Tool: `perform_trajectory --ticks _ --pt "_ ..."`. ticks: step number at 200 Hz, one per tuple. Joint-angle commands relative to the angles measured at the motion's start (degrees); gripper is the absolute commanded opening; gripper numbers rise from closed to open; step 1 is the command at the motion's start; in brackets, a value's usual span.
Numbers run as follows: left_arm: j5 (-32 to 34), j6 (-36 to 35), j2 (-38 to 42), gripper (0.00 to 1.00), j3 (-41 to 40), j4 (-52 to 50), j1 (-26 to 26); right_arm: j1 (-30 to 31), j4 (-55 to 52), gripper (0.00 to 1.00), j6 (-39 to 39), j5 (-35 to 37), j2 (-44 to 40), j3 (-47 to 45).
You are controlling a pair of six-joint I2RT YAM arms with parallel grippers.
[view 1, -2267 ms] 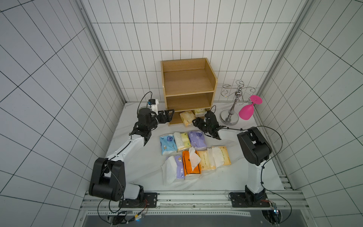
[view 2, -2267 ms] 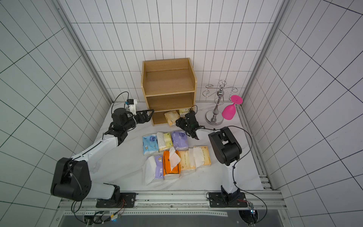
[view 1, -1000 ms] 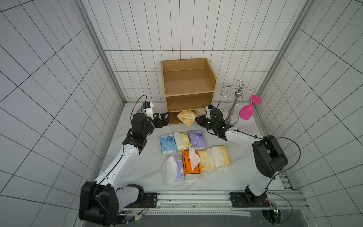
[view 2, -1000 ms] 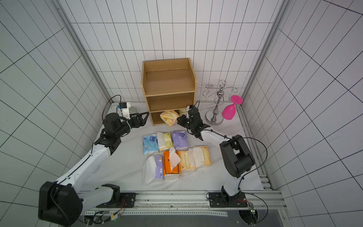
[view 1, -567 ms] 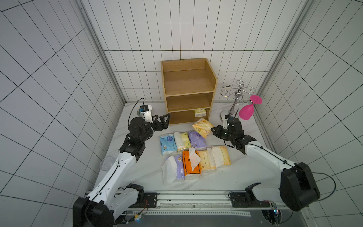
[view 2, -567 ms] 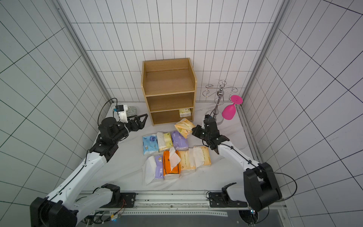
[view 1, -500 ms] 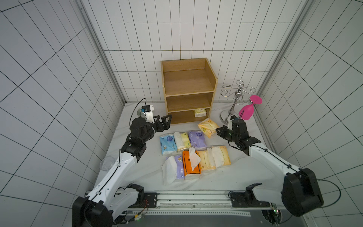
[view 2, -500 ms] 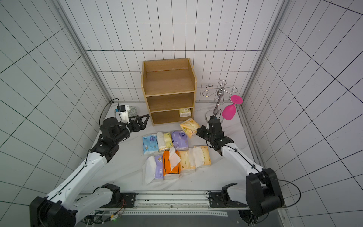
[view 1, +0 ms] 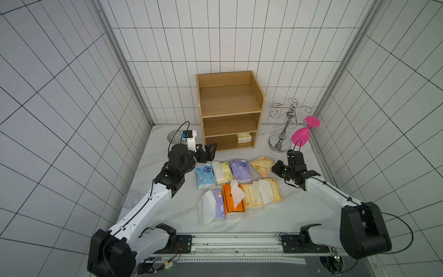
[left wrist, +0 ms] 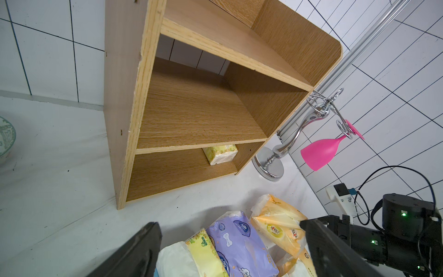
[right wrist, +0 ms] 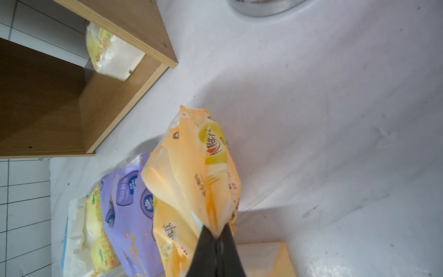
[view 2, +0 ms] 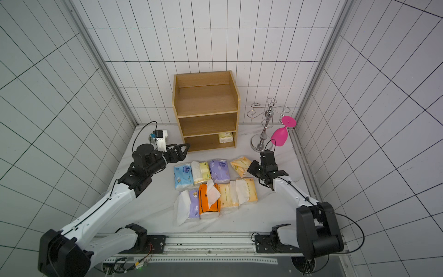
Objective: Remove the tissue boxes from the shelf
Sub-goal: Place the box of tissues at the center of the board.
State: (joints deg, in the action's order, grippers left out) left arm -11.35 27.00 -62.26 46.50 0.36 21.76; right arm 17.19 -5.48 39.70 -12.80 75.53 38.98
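Observation:
The wooden shelf (view 1: 230,112) stands at the back, with one pale yellow tissue pack (view 1: 243,137) on the right of its bottom tier; the upper tiers are bare. My right gripper (right wrist: 217,236) is shut on the crimped end of a peach tissue pack (right wrist: 196,172), held low to the right of the purple pack (view 1: 240,169). Whether it rests on the table I cannot tell. Several more packs (view 1: 231,199) lie in two rows on the table. My left gripper (view 1: 212,151) is open and holds nothing, in front of the shelf's lower left corner.
A silver hook stand (view 1: 285,129) with a hanging pink glass (view 1: 300,138) stands right of the shelf. A patterned bowl (view 1: 174,136) sits behind my left wrist. A clear cup (view 1: 130,199) lies by the left wall.
My right gripper carried the peach pack from the shelf front forward and right, down beside the purple pack. My left arm drew back slightly, its gripper still open.

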Motion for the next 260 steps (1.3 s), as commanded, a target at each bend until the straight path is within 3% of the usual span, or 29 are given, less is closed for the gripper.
perform_trajectory --ticks 1,14,28,36,55,79,95,138,175,214,260 --pt "1.06 -0.38 -0.63 0.98 1.93 0.16 0.81 -0.49 4.00 0.03 0.54 -0.58 1.90 -0.63" --pt "1.41 -0.55 -0.84 0.98 2.09 0.16 1.24 -0.50 4.66 0.13 0.81 -0.92 3.50 -0.08" --pt "1.57 -0.77 -1.09 0.98 2.12 0.17 1.55 -0.49 4.76 0.41 1.16 -2.38 4.58 0.55" --pt "1.60 -0.94 -1.11 0.98 2.10 0.08 1.69 -0.36 5.06 0.52 1.49 -2.88 4.44 0.32" --pt "1.88 -1.29 -1.20 0.98 2.10 -0.27 1.66 -0.32 4.79 0.62 1.50 -1.95 1.62 -0.82" --pt "2.19 -1.52 -1.03 0.98 1.96 -0.43 1.72 -0.78 0.92 0.64 -1.03 2.88 -2.84 -0.61" --pt "1.96 -1.35 -1.19 0.98 2.01 -0.28 1.79 -2.26 -0.44 0.64 -2.83 2.20 -2.10 1.31" --pt "2.15 -1.83 -1.45 0.98 1.96 -0.45 1.95 -3.82 -2.27 0.59 -7.44 -4.99 13.67 12.09" --pt "1.09 -5.08 -2.63 0.98 2.70 -2.56 1.97 -1.56 2.29 0.52 -8.02 -7.54 21.46 13.66" --pt "2.42 -5.93 -4.09 0.98 3.07 -2.81 1.85 3.22 3.86 0.50 -6.37 -5.44 21.87 10.68" --pt "4.52 -6.40 -4.36 0.98 3.03 -3.01 1.59 5.96 6.79 0.52 -0.98 -1.95 16.70 5.06"
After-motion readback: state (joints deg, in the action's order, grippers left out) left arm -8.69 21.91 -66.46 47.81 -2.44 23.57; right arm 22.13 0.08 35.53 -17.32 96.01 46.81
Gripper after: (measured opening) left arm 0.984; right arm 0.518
